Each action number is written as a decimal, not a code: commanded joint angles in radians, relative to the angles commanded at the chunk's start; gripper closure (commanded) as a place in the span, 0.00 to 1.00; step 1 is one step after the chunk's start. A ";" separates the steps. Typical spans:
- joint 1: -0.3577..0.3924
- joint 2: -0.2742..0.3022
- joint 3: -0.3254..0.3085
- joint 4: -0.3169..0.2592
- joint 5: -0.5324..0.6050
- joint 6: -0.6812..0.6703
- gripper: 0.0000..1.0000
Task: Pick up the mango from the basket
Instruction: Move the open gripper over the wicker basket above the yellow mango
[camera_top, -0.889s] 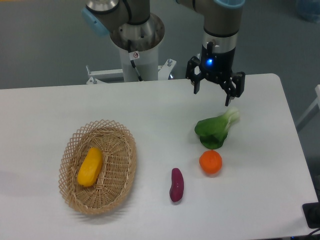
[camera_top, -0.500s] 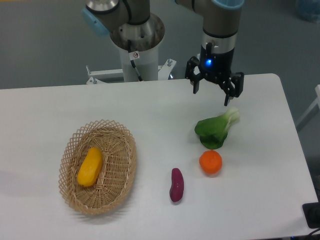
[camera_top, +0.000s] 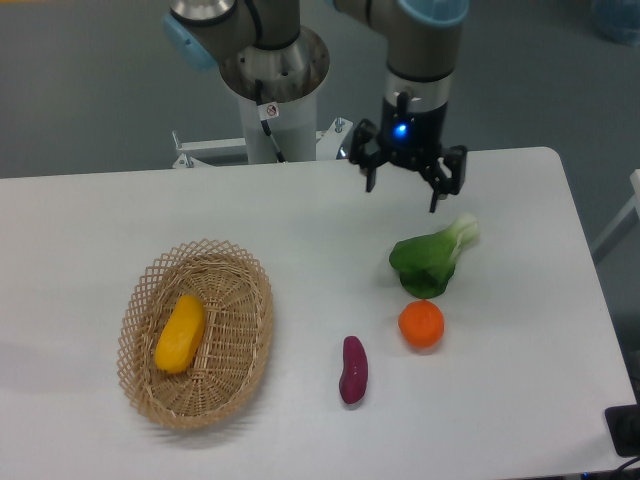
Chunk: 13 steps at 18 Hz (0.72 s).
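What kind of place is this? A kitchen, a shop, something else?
Most likely a robotics lab or test bench, not a kitchen. A robot arm's gripper hangs over a plain white table, its base bolted behind it, and a basket and a few items of produce are laid out like test props on an otherwise bare surface.

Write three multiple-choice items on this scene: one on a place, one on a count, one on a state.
1. Where does the mango lie?
A. inside the basket
B. on the bare table
C. between the gripper's fingers

2. How many food items lie on the table outside the basket?
A. one
B. three
C. five

3. How does the gripper stand?
A. shut on the mango
B. open and empty
C. shut on the orange

Answers:
1 A, the mango rests on the woven base.
2 B, the bok choy, orange and sweet potato.
3 B, its fingers are spread, holding nothing, above the table's far side.
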 joint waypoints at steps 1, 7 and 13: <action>-0.024 -0.005 -0.002 0.006 0.001 -0.023 0.00; -0.196 -0.092 0.009 0.037 0.002 -0.236 0.00; -0.357 -0.215 0.006 0.213 0.006 -0.451 0.00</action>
